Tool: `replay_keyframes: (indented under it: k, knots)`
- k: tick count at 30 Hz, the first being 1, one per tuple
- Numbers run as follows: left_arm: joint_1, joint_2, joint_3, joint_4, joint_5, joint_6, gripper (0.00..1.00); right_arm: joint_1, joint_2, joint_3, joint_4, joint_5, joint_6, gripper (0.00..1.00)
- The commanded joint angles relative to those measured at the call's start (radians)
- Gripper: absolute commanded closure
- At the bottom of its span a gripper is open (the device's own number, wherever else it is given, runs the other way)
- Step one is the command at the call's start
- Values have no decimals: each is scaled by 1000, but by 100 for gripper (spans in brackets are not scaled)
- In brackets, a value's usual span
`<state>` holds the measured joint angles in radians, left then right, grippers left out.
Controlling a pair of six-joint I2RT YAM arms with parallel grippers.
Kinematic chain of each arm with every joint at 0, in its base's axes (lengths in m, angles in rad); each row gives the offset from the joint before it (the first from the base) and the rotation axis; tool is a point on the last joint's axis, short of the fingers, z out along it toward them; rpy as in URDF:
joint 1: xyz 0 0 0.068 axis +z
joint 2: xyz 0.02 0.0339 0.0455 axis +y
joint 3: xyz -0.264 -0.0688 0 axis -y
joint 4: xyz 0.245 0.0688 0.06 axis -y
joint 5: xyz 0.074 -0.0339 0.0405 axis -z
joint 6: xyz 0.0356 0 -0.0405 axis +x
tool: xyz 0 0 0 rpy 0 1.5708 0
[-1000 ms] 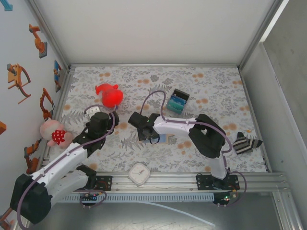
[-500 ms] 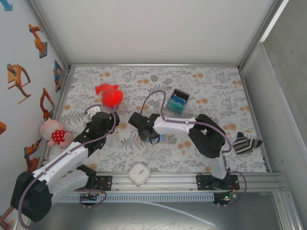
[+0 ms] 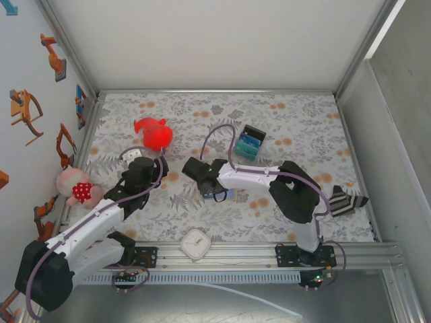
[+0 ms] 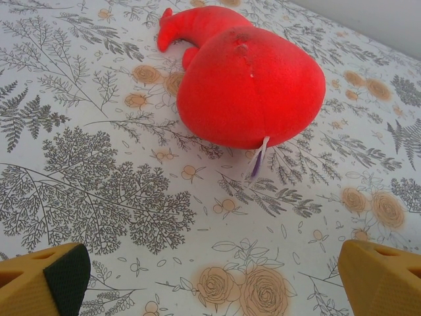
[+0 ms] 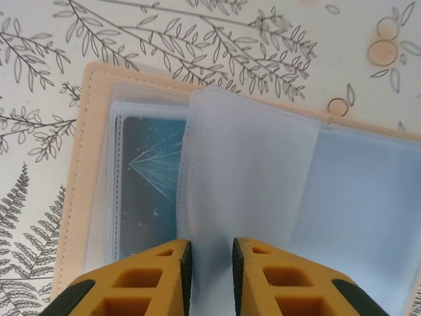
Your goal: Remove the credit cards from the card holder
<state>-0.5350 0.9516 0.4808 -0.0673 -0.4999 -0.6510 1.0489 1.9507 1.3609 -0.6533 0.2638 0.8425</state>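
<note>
The right tool [image 5: 210,253] stands nearly together astride a clear sleeve [image 5: 250,171] (gripped or not, I cannot tell); pinching plastic alone could drag the whole card holder [image 5: 72,164] off the bench [image 5: 39,39]. It lies open, one credit card [image 5: 148,191] pocketed beside that sleeve; the left tool [image 4: 214,280] gapes wide

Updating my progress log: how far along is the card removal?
Done: the card holder lies open. In hand: the right gripper has its jaws narrow astride a clear sleeve. Remaining: a credit card sits inside its pocket; the left gripper hangs open by the red plush.
</note>
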Motion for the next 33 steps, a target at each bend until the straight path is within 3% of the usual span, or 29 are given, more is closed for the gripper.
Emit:
replay_keyframes:
  k: [1,13,25,33]
  knots:
    - [3,-8,16,9,0,0,3,-11,-51,-14,-48,64,20,77]
    - [1,5,18,29,8,5,3,-52,-118,-90,-72,105,29,78]
    - [1,-31,1,54,-28,12,3,-84,-266,-185,-101,158,75,69]
    - [3,-79,-5,17,-97,3,3,-41,-221,-100,-37,51,33,70]
